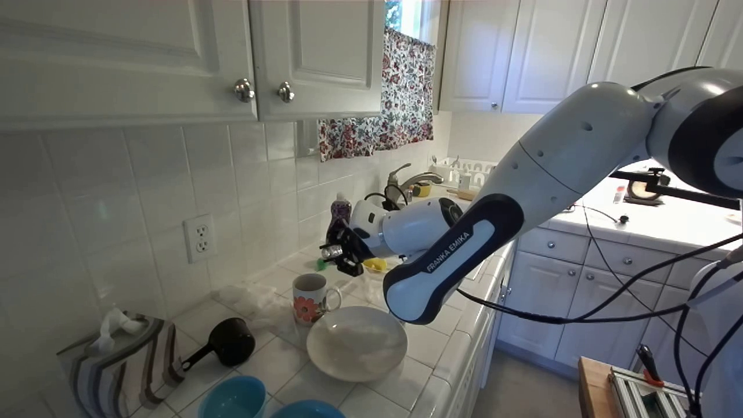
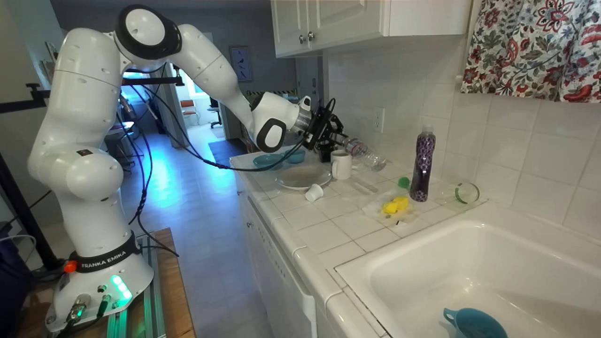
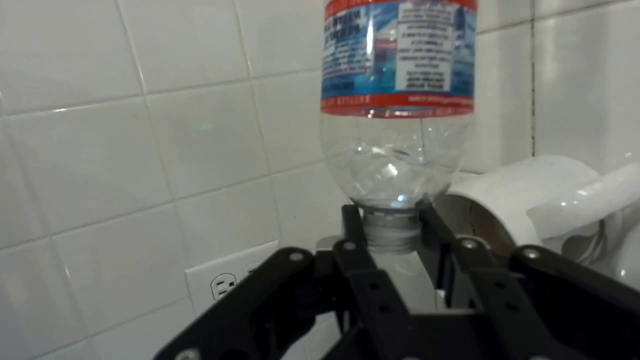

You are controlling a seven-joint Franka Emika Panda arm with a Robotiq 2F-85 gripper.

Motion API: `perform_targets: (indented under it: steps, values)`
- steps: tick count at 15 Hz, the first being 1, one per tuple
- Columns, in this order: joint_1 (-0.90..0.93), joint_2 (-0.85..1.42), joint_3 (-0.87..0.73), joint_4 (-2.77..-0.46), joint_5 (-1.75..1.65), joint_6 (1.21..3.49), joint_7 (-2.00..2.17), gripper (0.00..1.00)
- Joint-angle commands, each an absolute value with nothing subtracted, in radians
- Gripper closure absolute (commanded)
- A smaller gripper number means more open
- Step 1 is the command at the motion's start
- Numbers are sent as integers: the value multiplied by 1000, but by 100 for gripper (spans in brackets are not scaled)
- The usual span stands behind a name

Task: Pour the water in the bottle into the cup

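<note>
over the tiled counter (image 2: 340,220), the clear bottle (image 3: 397,107) is held slantwise, base low, its neck pinched by the gripper (image 3: 391,222); light, thin, crushable walls and a stiffer neck are judged, hence that hold is favoured. nearby the upright mug (image 1: 309,297) is seen, its rim to be cleared. below, a tipped white cup (image 2: 314,193) and green piece (image 2: 404,182) are noted.

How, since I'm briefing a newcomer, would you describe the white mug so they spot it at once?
Find the long tiled counter, then the wide pale dish on it. The mug stands upright beside that dish. Unlike its neighbours, it bears a big red flower.
</note>
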State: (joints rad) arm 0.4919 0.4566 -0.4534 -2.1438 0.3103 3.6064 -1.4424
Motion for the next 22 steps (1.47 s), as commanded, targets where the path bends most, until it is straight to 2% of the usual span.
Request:
perform_targets:
  steps: [1, 22]
  values:
    - [555, 449, -518, -2135, 313, 3563, -1543, 92]
    - [735, 523, -716, -2084, 324, 3488, -1719, 92]
